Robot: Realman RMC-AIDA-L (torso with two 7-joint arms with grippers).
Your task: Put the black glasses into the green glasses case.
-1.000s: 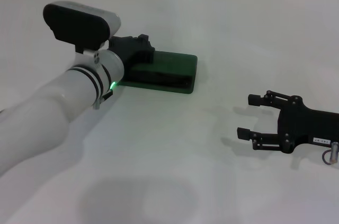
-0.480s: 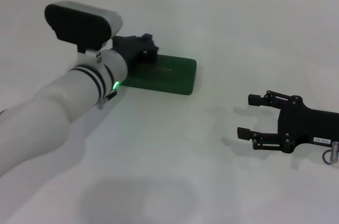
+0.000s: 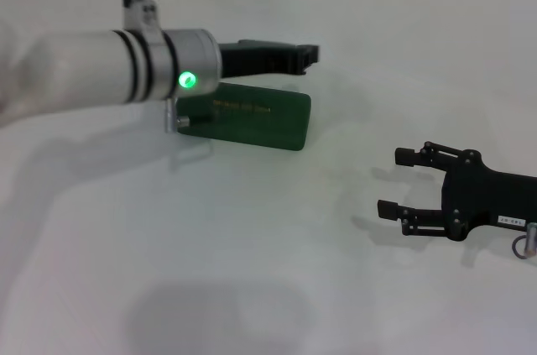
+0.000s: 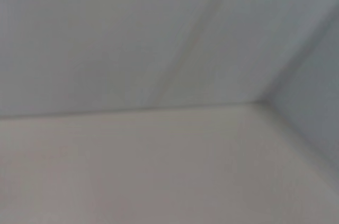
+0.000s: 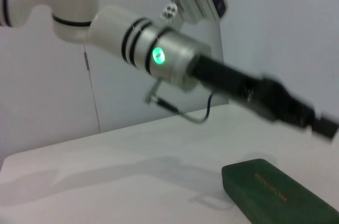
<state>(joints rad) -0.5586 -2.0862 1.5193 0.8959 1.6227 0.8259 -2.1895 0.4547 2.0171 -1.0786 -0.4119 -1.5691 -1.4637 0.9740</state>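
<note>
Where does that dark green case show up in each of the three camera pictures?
Head view: the green glasses case lies shut on the white table, centre-left, just below the left hand.
Left wrist view: not in it; only bare wall and surface show.
Right wrist view: the case sits at the lower right corner, under the left arm.
Shared landmark: the green light on the left arm's wrist, also seen in the right wrist view.

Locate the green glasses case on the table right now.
In the head view the green glasses case lies shut, left of centre, just below the raised left hand.
</note>
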